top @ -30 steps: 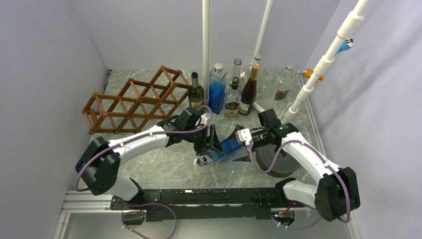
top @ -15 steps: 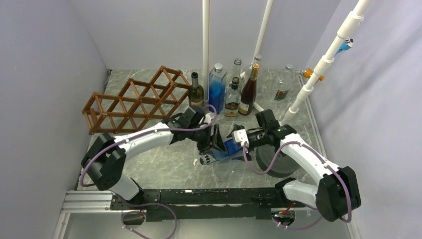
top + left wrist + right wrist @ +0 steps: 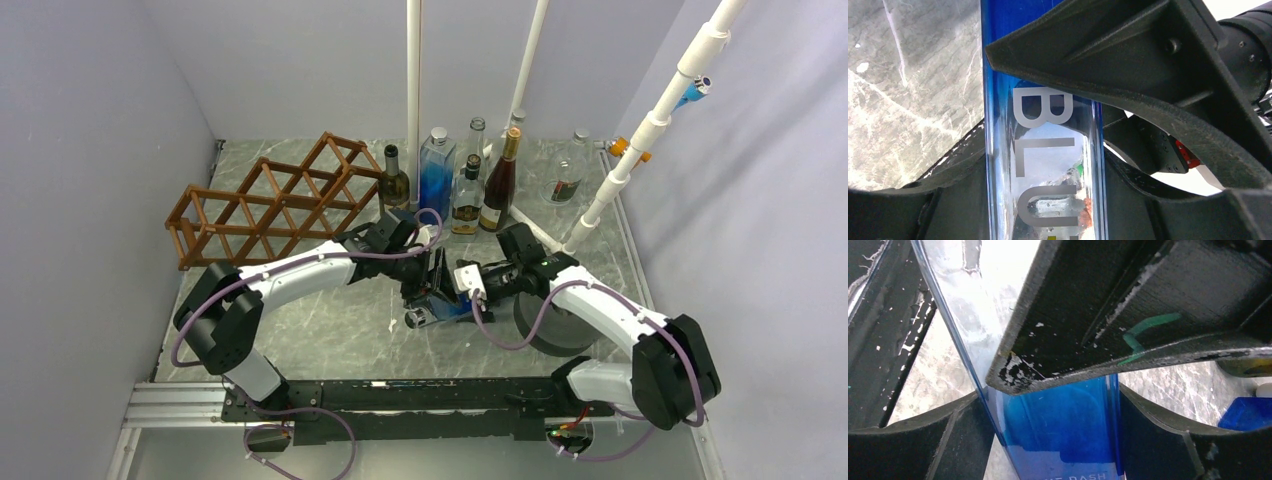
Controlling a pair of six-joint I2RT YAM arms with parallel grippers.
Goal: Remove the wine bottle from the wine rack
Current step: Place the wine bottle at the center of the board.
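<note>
Blue bottle (image 3: 455,301) on its side at mid worktop (image 3: 330,335), grasped by left claw (image 3: 1045,140), right claw (image 3: 1053,405) closing around it from the right, rack (image 3: 268,200) well apart, far left

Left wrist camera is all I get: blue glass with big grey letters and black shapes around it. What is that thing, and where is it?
Observer: A blue bottle, lying nearly level over the middle of the table, well clear of the wine rack at the far left.
Operator: And the black bulk crossing it at the top?
Observer: That is the right gripper. Its fingers flank the bottle's base end; I cannot tell whether they press on it.
Operator: Any bottles in the rack?
Observer: None that I can see. Several upright bottles stand in a row at the back.
</note>
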